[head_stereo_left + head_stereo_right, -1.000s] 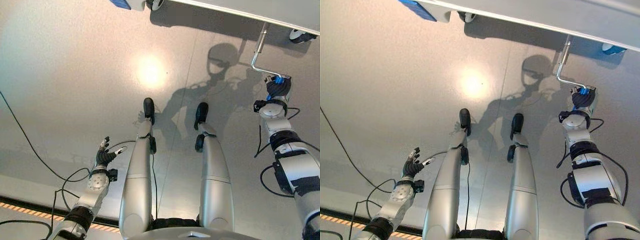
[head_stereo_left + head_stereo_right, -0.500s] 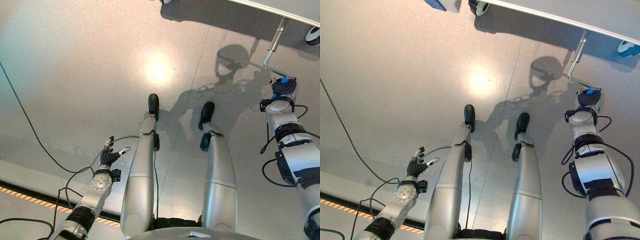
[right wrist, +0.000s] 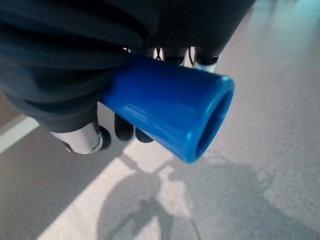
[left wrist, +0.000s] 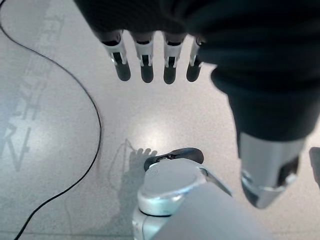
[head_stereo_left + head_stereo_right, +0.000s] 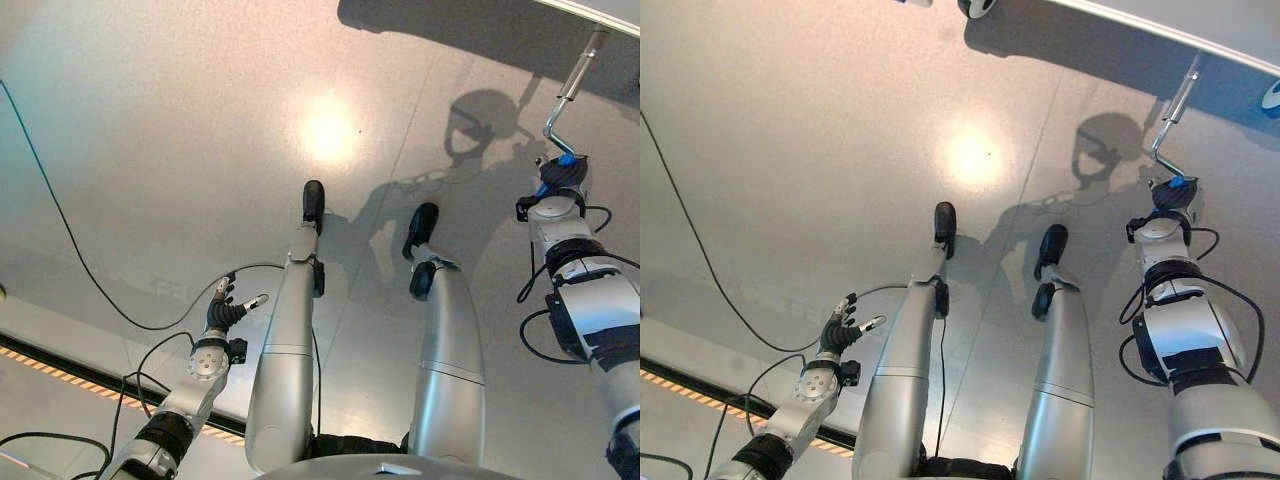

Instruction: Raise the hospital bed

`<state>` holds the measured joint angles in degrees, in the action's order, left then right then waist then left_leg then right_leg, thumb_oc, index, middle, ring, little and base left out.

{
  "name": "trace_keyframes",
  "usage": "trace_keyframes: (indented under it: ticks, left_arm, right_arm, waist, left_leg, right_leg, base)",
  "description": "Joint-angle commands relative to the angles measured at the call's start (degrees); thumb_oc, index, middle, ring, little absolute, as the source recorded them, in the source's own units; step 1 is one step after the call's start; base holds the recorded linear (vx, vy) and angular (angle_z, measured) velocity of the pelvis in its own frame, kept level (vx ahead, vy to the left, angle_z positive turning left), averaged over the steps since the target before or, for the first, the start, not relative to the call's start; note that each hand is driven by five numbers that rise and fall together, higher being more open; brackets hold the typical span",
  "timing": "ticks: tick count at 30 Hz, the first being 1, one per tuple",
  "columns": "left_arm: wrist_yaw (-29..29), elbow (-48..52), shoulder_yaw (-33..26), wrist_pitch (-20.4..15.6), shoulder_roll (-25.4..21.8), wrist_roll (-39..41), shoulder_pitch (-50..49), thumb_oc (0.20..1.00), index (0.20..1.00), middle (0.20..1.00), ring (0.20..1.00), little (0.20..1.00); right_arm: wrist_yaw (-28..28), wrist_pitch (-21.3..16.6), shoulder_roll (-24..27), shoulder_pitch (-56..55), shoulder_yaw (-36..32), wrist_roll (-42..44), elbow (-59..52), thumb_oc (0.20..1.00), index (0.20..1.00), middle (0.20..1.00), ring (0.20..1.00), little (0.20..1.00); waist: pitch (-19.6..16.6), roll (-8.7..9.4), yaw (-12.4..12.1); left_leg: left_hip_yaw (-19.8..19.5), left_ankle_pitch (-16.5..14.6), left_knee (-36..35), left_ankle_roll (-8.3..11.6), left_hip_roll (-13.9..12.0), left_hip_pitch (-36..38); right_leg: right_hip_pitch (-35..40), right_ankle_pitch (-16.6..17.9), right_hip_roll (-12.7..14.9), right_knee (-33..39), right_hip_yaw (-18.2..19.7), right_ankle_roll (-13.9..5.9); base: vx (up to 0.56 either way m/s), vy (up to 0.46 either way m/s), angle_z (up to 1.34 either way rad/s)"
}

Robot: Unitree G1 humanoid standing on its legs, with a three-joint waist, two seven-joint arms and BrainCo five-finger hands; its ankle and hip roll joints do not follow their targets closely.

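Right wrist view: my right hand (image 3: 95, 70) has its fingers curled round the blue crank grip (image 3: 170, 112), at the end of the steel crank (image 5: 570, 95) below the bed frame (image 5: 1200, 40). I should turn in smooth full circles, wrist loose. My left hand (image 5: 228, 308) hangs spread, well away from the crank.

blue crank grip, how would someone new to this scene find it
Start at the hospital bed's pale frame along the far edge. A bent metal crank slants down from it toward the floor. At its low end sits the blue crank grip, a bright blue open-ended tube with the right hand curled round it.
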<state>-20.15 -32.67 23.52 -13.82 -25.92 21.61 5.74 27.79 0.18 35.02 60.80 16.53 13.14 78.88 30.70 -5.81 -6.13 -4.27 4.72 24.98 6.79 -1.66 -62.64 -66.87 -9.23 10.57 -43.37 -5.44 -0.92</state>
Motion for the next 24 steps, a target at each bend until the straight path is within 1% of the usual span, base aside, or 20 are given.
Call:
trace_keyframes:
  ticks: [1, 5, 6, 7, 8, 9, 10, 11, 13, 14, 15, 17, 19, 20, 23, 24]
  left_arm:
    - [-0.4, 1.7, 1.4, -0.3, 0.1, 1.8, -0.1, 1.0, 1.0, 1.0, 1.0, 1.0]
    - [-0.4, 1.9, 1.7, -0.3, 0.0, 1.7, 0.3, 1.0, 1.0, 1.0, 1.0, 1.0]
    - [-0.4, 2.2, 2.2, -0.4, -0.4, 1.7, -0.5, 1.0, 1.0, 1.0, 1.0, 1.0]
    - [-0.4, 2.3, 2.1, -0.4, -0.4, 1.7, -0.5, 1.0, 1.0, 1.0, 1.0, 1.0]
    - [-0.4, 2.3, 1.7, -0.4, -0.3, 1.6, 0.5, 1.0, 1.0, 1.0, 1.0, 1.0]
    - [-0.5, 2.0, 2.2, -0.4, -0.3, 1.6, -0.1, 1.0, 1.0, 1.0, 1.0, 1.0]
    - [-0.6, 2.1, 1.7, -0.4, -0.3, 1.6, 0.8, 1.0, 1.0, 1.0, 1.0, 1.0]
    - [-0.6, 2.0, 2.3, -0.5, -0.2, 1.6, 0.1, 1.0, 1.0, 1.0, 1.0, 1.0]
    - [-0.7, 2.0, 2.3, -0.5, 0.0, 1.5, 0.4, 1.0, 1.0, 1.0, 1.0, 1.0]
    - [-0.8, 2.0, 1.8, -0.5, 0.0, 1.5, 1.2, 1.0, 1.0, 1.0, 1.0, 1.0]
    - [-0.8, 1.7, 2.2, -0.5, 0.2, 1.5, 0.5, 1.0, 1.0, 1.0, 1.0, 1.0]
    - [-1.2, 1.4, 2.3, -0.7, 0.0, 1.5, 1.0, 1.0, 1.0, 1.0, 1.0, 1.0]
    - [-1.3, 1.5, 2.1, -0.8, -0.1, 1.6, 1.0, 1.0, 1.0, 1.0, 1.0, 1.0]
    - [-1.7, 1.5, 1.8, -0.9, -0.3, 1.7, 1.1, 1.0, 1.0, 1.0, 1.0, 1.0]
    - [-1.9, 1.2, 1.4, -0.9, -0.4, 1.8, 0.9, 1.0, 1.0, 1.0, 1.0, 1.0]
    - [-1.9, 1.2, 1.3, -0.9, -0.4, 1.8, 0.9, 1.0, 1.0, 1.0, 1.0, 1.0]
  right_arm:
    - [-3.7, -1.3, -0.4, 2.1, 6.2, -2.8, -1.1, 0.2, 0.2, 0.2, 0.2, 0.2]
    - [-4.5, -1.1, -0.6, 3.6, 7.3, -3.7, -1.1, 0.2, 0.2, 0.2, 0.2, 0.2]
    - [-5.0, -1.0, -0.8, 3.6, 8.1, -4.2, -1.4, 0.2, 0.2, 0.2, 0.2, 0.2]
    - [-5.0, -1.0, -0.8, 3.7, 8.2, -4.2, -1.4, 0.2, 0.2, 0.2, 0.2, 0.2]
    - [-5.4, -0.8, -1.0, 5.7, 8.8, -4.9, -1.4, 0.2, 0.2, 0.2, 0.2, 0.2]
    - [-5.5, -0.7, -1.5, 5.4, 9.5, -5.4, -1.6, 0.2, 0.2, 0.2, 0.2, 0.2]
    - [-5.5, -0.7, -1.4, 6.4, 9.5, -5.5, -1.7, 0.2, 0.2, 0.2, 0.2, 0.2]
    - [-5.4, -0.9, -2.0, 5.9, 9.9, -5.9, -2.3, 0.2, 0.2, 0.2, 0.2, 0.2]
    - [-5.5, -1.3, -2.9, 6.0, 10.5, -6.2, -3.9, 0.2, 0.2, 0.2, 0.2, 0.2]
    - [-5.4, -1.3, -2.8, 7.0, 10.5, -6.2, -4.0, 0.2, 0.2, 0.2, 0.2, 0.2]
    - [-5.3, -1.6, -3.7, 6.2, 10.6, -6.1, -4.6, 0.2, 0.2, 0.2, 0.2, 0.2]
    - [-4.9, -2.6, -6.0, 6.7, 11.5, -5.7, -7.5, 0.2, 0.2, 0.2, 0.2, 0.2]
    - [-4.9, -2.9, -6.8, 6.5, 11.6, -5.5, -8.4, 0.2, 0.2, 0.2, 0.2, 0.2]
    - [-4.8, -3.8, -8.4, 6.5, 12.5, -5.3, -11.7, 0.2, 0.2, 0.2, 0.2, 0.2]
    - [-4.4, -5.2, -10.2, 5.7, 13.3, -4.8, -17.1, 0.2, 0.2, 0.2, 0.2, 0.2]
    - [-4.4, -5.1, -10.2, 5.7, 13.3, -4.8, -17.2, 0.2, 0.2, 0.2, 0.2, 0.2]
  waist:
    - [-0.9, -6.44, -1.5]
    - [-0.9, -6.9, -2.1]
    - [-0.9, -7.02, -2.2]
    - [-0.9, -7.04, -2.2]
    - [-0.9, -7.3, -2.6]
    - [-0.9, -7.36, -2.7]
    - [-0.9, -7.46, -2.8]
    - [-0.9, -7.53, -2.8]
    - [-0.9, -7.61, -2.7]
    - [-0.9, -7.7, -2.8]
    - [-0.9, -7.59, -2.7]
    - [-0.9, -7.36, -2.7]
    - [-0.9, -7.24, -2.6]
    - [-0.9, -6.94, -2.4]
    - [-0.9, -6.24, -1.9]
    - [-0.9, -6.21, -1.9]
  left_leg:
    - [0.9, -3.3, 5.9, -2.23, 2.1, -3.3]
    - [0.6, -3.5, 6.5, -2.29, 2.5, -4.0]
    - [0.7, -5.7, 7.7, -2.19, 2.8, -2.6]
    - [0.6, -5.8, 7.7, -2.2, 2.9, -2.7]
    - [0.5, -3.8, 7.1, -2.4, 3.0, -4.6]
    - [0.5, -5.9, 7.9, -2.33, 3.2, -3.1]
    - [0.4, -3.8, 7.2, -2.48, 3.2, -4.8]
    - [0.6, -6.0, 8.2, -2.34, 3.5, -3.4]
    - [0.5, -6.0, 8.3, -2.3, 3.7, -3.5]
    - [0.3, -3.9, 7.4, -2.43, 3.7, -5.2]
    - [0.5, -6.1, 8.3, -2.32, 3.7, -3.4]
    - [0.7, -6.4, 8.5, -2.42, 3.8, -3.3]
    - [0.7, -6.4, 8.5, -2.45, 3.9, -3.2]
    - [0.8, -6.5, 8.2, -2.53, 3.9, -2.8]
    - [1.0, -6.5, 7.8, -2.56, 3.9, -2.4]
    - [1.0, -6.4, 7.8, -2.57, 3.9, -2.4]
  right_leg:
    - [-0.4, 4.5, 0.2, 2.2, 1.5, -5.51]
    - [-1.0, 3.8, 0.9, 0.9, 1.3, -5.61]
    - [0.3, 1.6, 1.3, -0.5, 1.7, -6.04]
    - [0.3, 1.6, 1.3, -0.6, 1.7, -6.04]
    - [-1.5, 3.3, 1.5, 0.0, 1.1, -5.71]
    - [0.0, 1.3, 1.8, -1.0, 1.7, -6.13]
    - [-1.6, 3.2, 1.7, -0.1, 1.2, -5.73]
    - [-0.2, 1.1, 2.0, -1.6, 1.8, -6.13]
    - [-0.2, 0.9, 2.3, -1.8, 1.6, -6.14]
    - [-1.8, 2.8, 2.2, -0.9, 1.1, -5.74]
    - [-0.1, 0.8, 2.3, -1.9, 1.6, -6.14]
    - [0.1, 0.6, 2.5, -1.9, 1.5, -6.15]
    - [0.2, 0.6, 2.6, -2.0, 1.6, -6.13]
    - [0.4, 0.7, 2.5, -1.5, 1.8, -6.17]
    - [0.9, 1.2, 2.5, -0.6, 1.8, -6.34]
    - [0.9, 1.2, 2.5, -0.6, 1.8, -6.34]
  base:
    - [0.04, 0.045, 0.11]
    - [0.04, 0.017, 0.09]
    - [0.08, 0.007, 0.13]
    - [0.03, 0.026, 0.18]
    - [0.03, 0.02, 0.18]
    - [-0.03, 0.03, 0.15]
    - [0.09, 0.008, 0.09]
    - [0.03, 0.015, 0.06]
    - [0.04, 0.018, 0.08]
    - [0.03, 0.021, 0.13]
    - [0.04, 0.033, 0.11]
    - [0.08, 0.029, 0.03]
    - [0.02, 0.015, 0.0]
    - [0.0, 0.0, 0.0]
    - [0.01, 0.011, 0.0]
    - [0.02, 0.034, -0.02]
